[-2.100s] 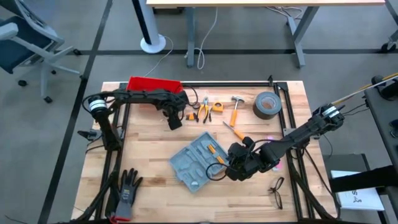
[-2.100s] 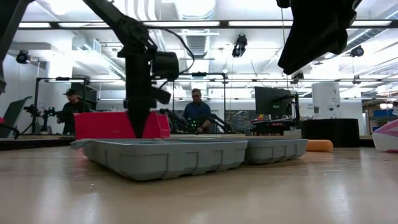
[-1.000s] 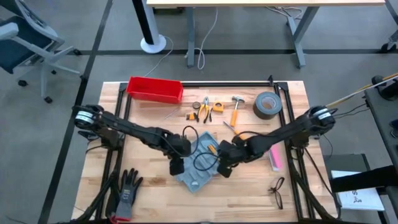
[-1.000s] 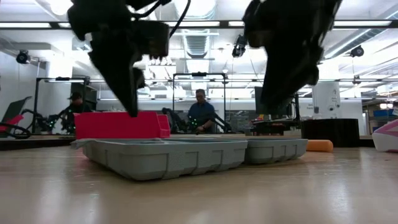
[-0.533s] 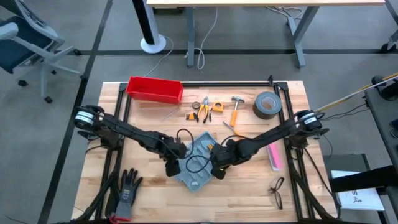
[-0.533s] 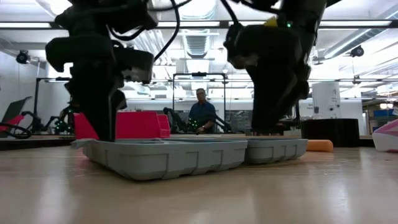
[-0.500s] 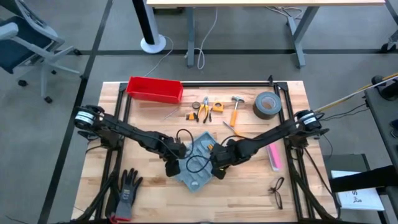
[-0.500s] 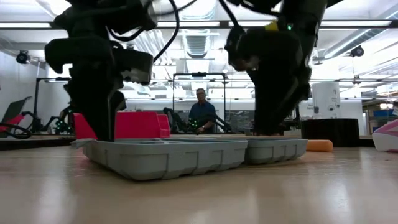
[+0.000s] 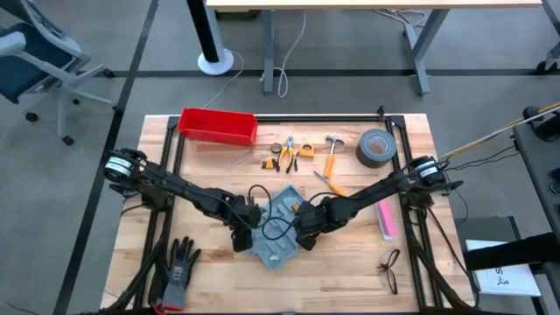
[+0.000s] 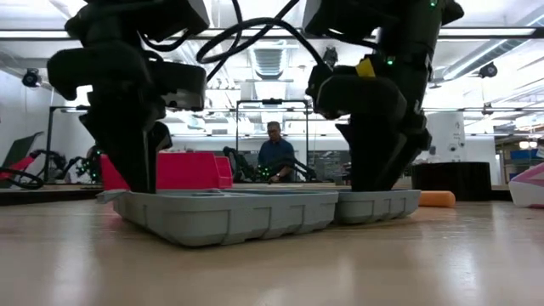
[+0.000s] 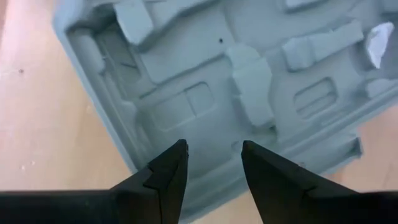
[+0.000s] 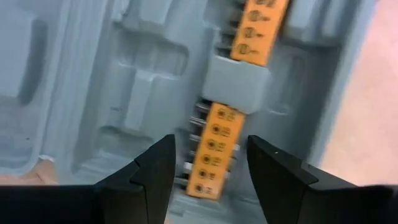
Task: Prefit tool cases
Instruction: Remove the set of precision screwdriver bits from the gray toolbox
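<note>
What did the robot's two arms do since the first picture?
Both arms moved in to the open tool case. The left gripper came from near the red bin to the case's left edge; the right gripper came down from higher up over its right half, above the orange bit strip. Both have open fingers and hold nothing. The case, the bin and the loose tools stayed put.

Small dark round markings are showing on the orange bit holder [image 12: 219,147] in the tool case [image 12: 124,81], none readable.
</note>
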{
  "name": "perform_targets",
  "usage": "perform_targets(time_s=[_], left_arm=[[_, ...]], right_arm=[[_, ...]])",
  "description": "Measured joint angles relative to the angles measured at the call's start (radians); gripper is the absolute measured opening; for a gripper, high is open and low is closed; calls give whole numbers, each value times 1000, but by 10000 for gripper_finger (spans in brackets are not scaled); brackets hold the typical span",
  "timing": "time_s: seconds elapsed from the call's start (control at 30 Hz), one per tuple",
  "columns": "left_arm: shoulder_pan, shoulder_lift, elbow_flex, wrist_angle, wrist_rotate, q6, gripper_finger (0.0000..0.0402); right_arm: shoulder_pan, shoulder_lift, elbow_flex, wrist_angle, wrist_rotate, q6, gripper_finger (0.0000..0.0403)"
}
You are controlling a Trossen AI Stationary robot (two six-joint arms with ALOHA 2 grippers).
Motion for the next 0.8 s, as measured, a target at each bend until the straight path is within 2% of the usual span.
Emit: perform_targets(time_s=[0.2,0.33,0.47,0.67,0.8], left_arm=[[-3,0,0,4,-7,0,158],[-7,0,0,5,-7,0,158],[-7,0,0,8,-7,1,158],[-7,0,0,8,-7,4,158],[-7,0,0,8,-7,4,158]], right_arm=[[0,39,4,8,-7,0,176],[1,40,4,10,26,-10,170],[0,39,3,8,43,-34,144],[0,30,1,4,44,-51,78],[0,10,-4,-5,37,-54,76]])
